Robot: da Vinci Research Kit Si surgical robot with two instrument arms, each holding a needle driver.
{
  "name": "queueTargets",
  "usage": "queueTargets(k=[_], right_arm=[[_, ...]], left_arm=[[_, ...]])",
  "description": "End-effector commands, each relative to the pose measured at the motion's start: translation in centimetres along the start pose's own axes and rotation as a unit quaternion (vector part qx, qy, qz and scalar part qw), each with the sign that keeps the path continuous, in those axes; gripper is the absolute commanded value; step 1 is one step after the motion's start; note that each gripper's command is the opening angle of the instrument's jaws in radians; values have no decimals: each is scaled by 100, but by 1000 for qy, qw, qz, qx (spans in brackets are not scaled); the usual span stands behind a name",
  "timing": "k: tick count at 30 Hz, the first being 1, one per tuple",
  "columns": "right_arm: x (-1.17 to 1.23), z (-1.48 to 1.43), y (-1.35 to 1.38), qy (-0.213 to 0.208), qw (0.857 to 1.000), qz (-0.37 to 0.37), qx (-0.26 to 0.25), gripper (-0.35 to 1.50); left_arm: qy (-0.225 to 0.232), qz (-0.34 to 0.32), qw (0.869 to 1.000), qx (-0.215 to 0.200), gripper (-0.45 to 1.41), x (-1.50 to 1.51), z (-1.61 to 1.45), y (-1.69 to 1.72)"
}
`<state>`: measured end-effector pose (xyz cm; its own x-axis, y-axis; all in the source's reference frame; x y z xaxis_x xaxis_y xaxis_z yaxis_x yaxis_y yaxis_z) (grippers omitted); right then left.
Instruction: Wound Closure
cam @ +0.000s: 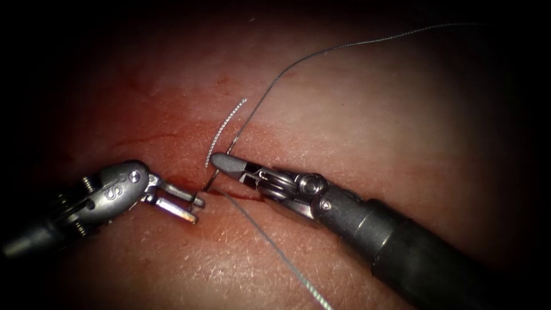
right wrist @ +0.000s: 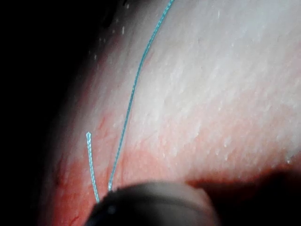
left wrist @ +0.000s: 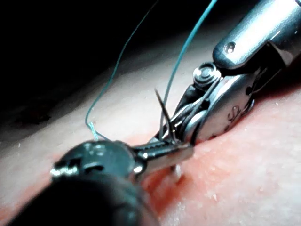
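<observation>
The tissue point(cam: 356, 115) has a short red cut point(cam: 241, 197) at its middle. My right tool point(cam: 221, 162) comes in from the lower right, its jaws shut on the thin dark needle point(cam: 210, 181) near its thread end. The needle's lower part enters the tissue at the cut's left end, and its upper end joins the long thread point(cam: 321, 53). My left tool point(cam: 195, 209) lies left of the cut, jaws open around the needle's tip, which comes out of the tissue between them. In the left wrist view the needle point(left wrist: 162, 113) rises between the left jaws point(left wrist: 176, 157) and the right tool point(left wrist: 221, 108).
A short cut end of thread point(cam: 224, 129) lies on the tissue above the tools, also in the right wrist view as a loose end point(right wrist: 91, 165) beside the long thread point(right wrist: 134, 89). Another strand point(cam: 275, 247) runs from the cut toward the lower edge. Red fluid stains the tissue around the cut.
</observation>
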<state>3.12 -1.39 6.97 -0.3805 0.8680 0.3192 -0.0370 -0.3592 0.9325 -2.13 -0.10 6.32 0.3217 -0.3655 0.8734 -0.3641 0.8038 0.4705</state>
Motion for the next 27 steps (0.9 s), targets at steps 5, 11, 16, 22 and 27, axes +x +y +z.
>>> queueTargets(k=[5, 11, 16, 22, 27], right_arm=[[4, 7, -19, 46, 957, -286, -8, 101], [37, -23, -90, 58, 907, -416, -16, 111], [61, -44, -168, 58, 841, -536, -30, 113], [66, -48, -224, 73, 823, -564, 17, 105], [64, -47, -258, 78, 800, -593, 35, 108]], left_arm=[[-23, -254, 967, -19, -45, -20, -10, 5], [-98, -466, 877, -65, -45, -36, -37, 14], [-178, -530, 827, -64, -45, -72, -63, 27], [-300, -576, 760, -24, -45, -112, -102, 32], [-404, -571, 713, 50, -45, -136, -146, 32]])
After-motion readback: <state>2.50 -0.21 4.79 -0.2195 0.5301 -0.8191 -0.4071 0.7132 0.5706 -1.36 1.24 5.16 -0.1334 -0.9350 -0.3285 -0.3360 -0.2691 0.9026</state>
